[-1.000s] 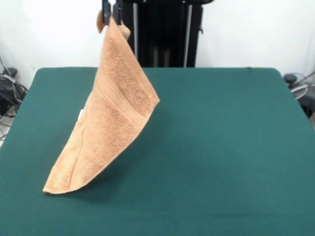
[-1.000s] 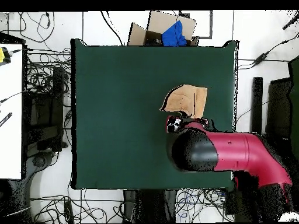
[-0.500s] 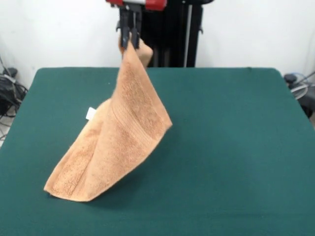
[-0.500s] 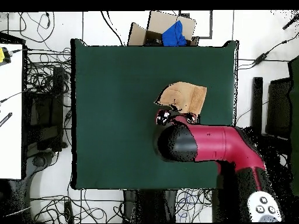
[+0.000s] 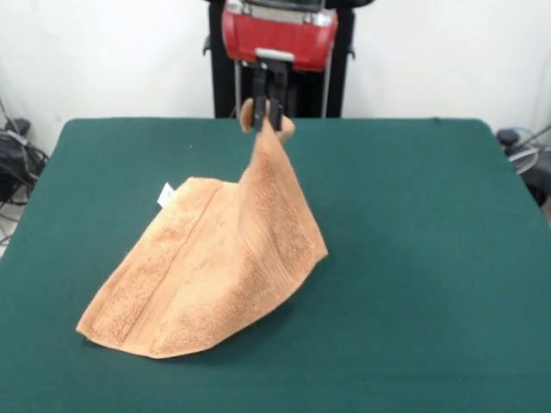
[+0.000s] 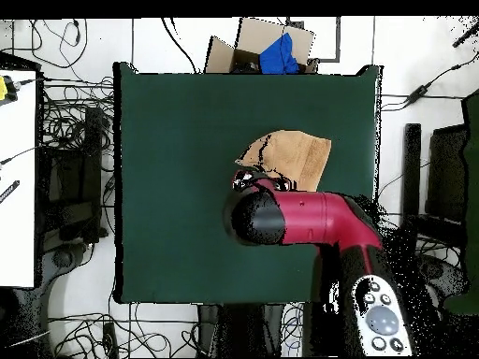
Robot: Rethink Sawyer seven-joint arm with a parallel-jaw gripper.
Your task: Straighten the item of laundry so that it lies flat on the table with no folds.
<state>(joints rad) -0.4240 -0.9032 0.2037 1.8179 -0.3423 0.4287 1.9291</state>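
The black two-fingered gripper point(image 5: 268, 114), hung under the red wrist housing point(image 5: 279, 36), is closed tight on one corner of the light orange-tan terry-cloth hand towel point(image 5: 215, 275); a small nub of cloth pokes out on both sides of the fingers. In the overhead view the fingers are hidden under the red and black arm point(image 6: 299, 217), so the grip is read from the front view only.

The towel is draped like a tent: pinched corner held up off the dark green felt table top point(image 5: 413, 258), the rest sloping down. The low edge & approx. half the cloth are laid on the felt, toward the table's front-left corner in the front view. A small white tag point(image 5: 164, 194) sticks out at the towel's left edge. The woven border band is seen running along the sloped cloth. One corner on the right hangs free, just off the felt.

Key relation: the cloth trails from the gripper diagonally, away from the held corner toward the front-left corner of the table. Judgement: flattening would call for the held corner being drawn the opposite way, toward the far-right side of the table, while being lowered, so the slack fold under the tent is pulled out. Not yet flat.
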